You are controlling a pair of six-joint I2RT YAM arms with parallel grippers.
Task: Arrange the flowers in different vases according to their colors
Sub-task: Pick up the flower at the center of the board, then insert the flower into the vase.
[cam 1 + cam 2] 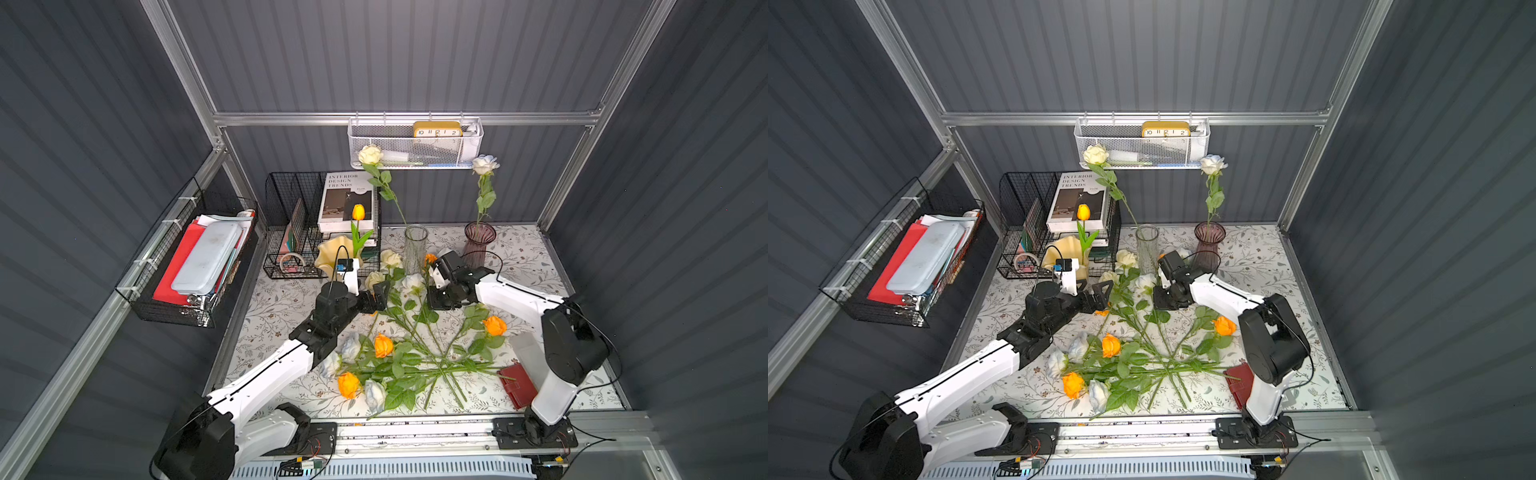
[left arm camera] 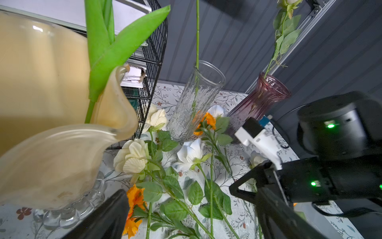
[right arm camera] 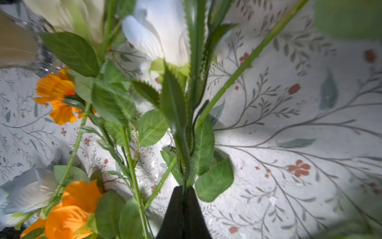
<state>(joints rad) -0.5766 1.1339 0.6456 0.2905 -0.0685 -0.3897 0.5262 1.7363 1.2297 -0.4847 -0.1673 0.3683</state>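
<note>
Right gripper [image 3: 183, 189]: the black jaws were seen pressed together on what appeared to be the thin green stem of an orange fabric flower [image 3: 157, 37], low among its leaves and well below the bloom
Left gripper [image 1: 376, 297]: the jaws were spread wide and nothing was held; it was poised just beside the pale yellow wavy-rimmed vase [image 1: 332, 249]
Held flower, place: it was lying on the floral tablecloth [image 1: 532, 266] beside the clear glass cylinder vase [image 1: 416, 245], beyond the right gripper
Its vase: the target was not yet clear; one white rose stood in the ribbed smoky purple glass vase [image 1: 478, 239]
Other flowers: a yellow tulip [image 1: 358, 212] stood in the yellow vase and a cream-yellow rose [image 1: 370, 154] in the cylinder; a loose heap of orange, cream and white flowers [image 1: 407, 365] was spread over the near half of the cloth, stems crossed
Handling: the flower was judged light, its stem springy and its bloom soft; the bare stem was judged the right place for a grip; crossed stems and leaves might be dragged along on lifting
Right wrist view: only here could the closed jaws and the pinched stem be made out
Top views: the grip point was hidden under the wrist, but all three vases and the whole heap were shown
Left wrist view: the vase mouths and standing stems were shown from low down
</note>
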